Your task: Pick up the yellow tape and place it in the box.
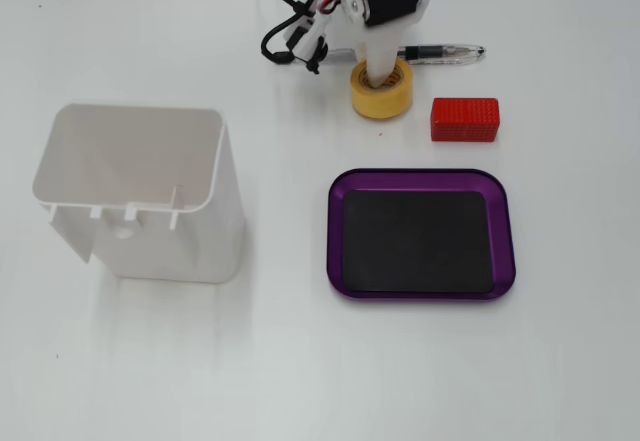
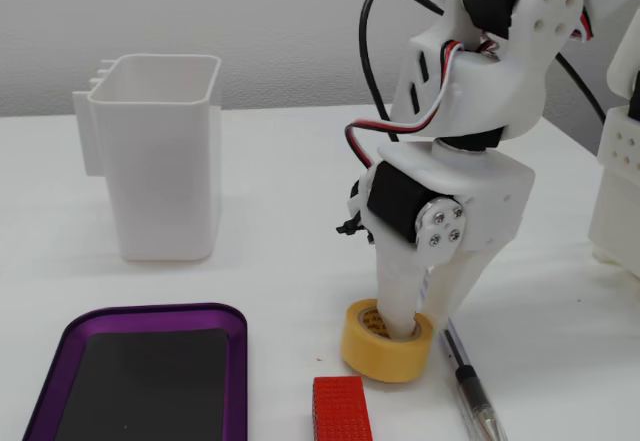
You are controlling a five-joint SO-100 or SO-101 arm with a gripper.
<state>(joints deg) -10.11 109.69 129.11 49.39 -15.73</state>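
We note one fixed view looking straight down over the box point(image 1: 420, 233); the other stands low and close beside it, facing the wall. Both share box, bench point(image 1: 300, 361) and arm.

In the overhead fixed view I see the tape point(image 1: 380, 94) near the top, the block point(image 1: 465, 119) just right of it, the pen point(image 1: 440, 53) behind both. The box point(image 1: 420, 234) lies below them, the bin point(image 1: 140, 193) well left. One finger point(image 2: 398, 301) sits inside the tape's core.
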